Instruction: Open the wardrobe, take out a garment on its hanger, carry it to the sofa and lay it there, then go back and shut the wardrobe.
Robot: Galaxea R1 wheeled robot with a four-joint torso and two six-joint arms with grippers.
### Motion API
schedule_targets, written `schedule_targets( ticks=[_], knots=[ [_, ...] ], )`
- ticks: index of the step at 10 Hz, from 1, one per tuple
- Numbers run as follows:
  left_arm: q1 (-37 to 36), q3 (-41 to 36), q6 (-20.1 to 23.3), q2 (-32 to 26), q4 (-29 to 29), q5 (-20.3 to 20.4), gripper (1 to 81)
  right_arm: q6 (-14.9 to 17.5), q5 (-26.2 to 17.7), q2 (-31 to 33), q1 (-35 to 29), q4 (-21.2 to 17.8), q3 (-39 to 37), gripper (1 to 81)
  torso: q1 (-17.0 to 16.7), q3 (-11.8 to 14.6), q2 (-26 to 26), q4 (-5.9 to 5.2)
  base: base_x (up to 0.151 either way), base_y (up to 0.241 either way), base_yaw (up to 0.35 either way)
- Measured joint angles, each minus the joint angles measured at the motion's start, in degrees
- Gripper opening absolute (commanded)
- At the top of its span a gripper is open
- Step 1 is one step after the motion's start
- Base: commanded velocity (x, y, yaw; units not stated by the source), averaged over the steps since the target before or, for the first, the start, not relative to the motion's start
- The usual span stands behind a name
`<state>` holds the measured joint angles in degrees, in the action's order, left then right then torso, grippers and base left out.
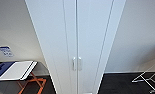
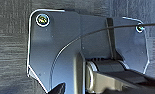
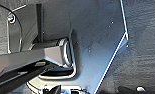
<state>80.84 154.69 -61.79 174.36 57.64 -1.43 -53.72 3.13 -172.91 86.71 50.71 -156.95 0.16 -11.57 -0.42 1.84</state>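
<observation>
We face the wardrobe (image 1: pixel 76 37) straight on, and it takes up the middle of the head view from top to bottom. Both of its tall white doors are closed, meeting at a thin centre seam, so we cannot see anything stored inside. The two small pale handles (image 1: pixel 77 63) sit side by side at that seam, low in the view. To the left, near the wall, a white board (image 1: pixel 16 70) rests on an orange folding stand (image 1: pixel 33 82); to the right stands a white wire rack (image 1: pixel 149 76) on the dark floor (image 1: pixel 118 83). Both hands are open.
</observation>
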Motion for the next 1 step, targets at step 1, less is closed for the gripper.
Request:
schedule_targets(
  ticks=[1],
  knots=[
    [1.68,0.02,0.00,0.96,0.27,-0.17,81.1,2.27,0.06,-0.33,0.74,0.37,-0.29,81.1,-0.05,0.02,-0.02,0.00,0.000,0.000,0.000]
  ],
)
